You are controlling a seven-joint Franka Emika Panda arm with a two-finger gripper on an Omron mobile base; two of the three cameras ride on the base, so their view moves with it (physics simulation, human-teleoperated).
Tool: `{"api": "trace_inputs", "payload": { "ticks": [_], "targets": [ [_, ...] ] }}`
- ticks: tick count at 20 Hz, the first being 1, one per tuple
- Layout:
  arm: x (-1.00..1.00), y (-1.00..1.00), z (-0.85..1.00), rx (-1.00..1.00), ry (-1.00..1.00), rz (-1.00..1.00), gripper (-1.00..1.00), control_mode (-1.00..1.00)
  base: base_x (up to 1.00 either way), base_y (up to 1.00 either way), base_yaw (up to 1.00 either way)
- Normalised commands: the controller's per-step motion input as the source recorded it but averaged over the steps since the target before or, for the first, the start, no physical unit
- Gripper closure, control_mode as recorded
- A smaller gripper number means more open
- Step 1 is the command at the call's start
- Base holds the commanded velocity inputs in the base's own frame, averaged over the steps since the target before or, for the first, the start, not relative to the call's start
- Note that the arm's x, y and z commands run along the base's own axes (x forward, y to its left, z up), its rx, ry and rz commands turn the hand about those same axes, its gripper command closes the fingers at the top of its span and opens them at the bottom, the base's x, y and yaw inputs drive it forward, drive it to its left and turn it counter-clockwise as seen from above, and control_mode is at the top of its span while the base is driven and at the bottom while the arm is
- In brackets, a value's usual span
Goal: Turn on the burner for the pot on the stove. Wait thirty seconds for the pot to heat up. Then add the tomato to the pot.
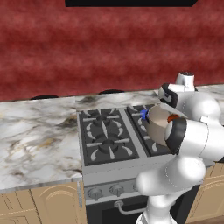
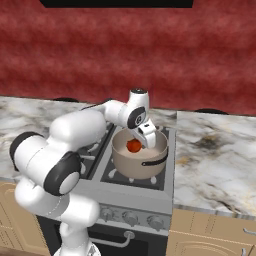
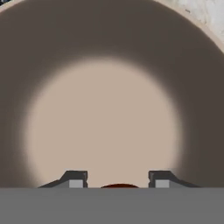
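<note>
Tomato (image 2: 133, 145) in pot (image 2: 125, 167) on stove (image 2: 155, 192)

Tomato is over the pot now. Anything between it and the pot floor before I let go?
Nothing visible. The tomato sits between the gripper jaws inside the pot rim, and the hand view looks straight down onto a bare pale pot floor with no lid or other item.

From the left base view, the arm's white links cover the right part of the pot (image 1: 158, 124) and most of the tomato (image 1: 173, 117), of which a small red patch shows. The stove (image 1: 107, 175) loses its right-hand knobs and the right end of its bar handle behind the arm. In the hand view, the tomato (image 3: 120, 186) is a thin red sliver between the tool (image 3: 119, 179) tips; whether they touch it cannot be told. The pot's rim (image 3: 26, 87) runs off the edges there.
</note>
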Motion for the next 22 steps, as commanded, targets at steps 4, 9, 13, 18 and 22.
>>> {"api": "trace_inputs", "payload": {
  "ticks": [4,9,13,18,22],
  "targets": [
    [0.13,-0.06,-0.08,-0.01,-0.01,0.00,1.00,-1.00,0.00,0.00,0.00],
    [0.09,-0.06,-0.21,-0.01,-0.03,0.00,1.00,-1.00,0.00,0.00,0.00],
    [0.16,-0.01,-0.22,-0.02,-0.03,0.00,1.00,-1.00,0.00,0.00,0.00],
    [0.21,-0.01,-0.19,-0.02,-0.05,0.00,1.00,-1.00,0.00,0.00,0.00],
    [0.22,0.00,-0.25,-0.02,-0.08,0.00,1.00,-1.00,0.00,0.00,0.00]
  ]
}}
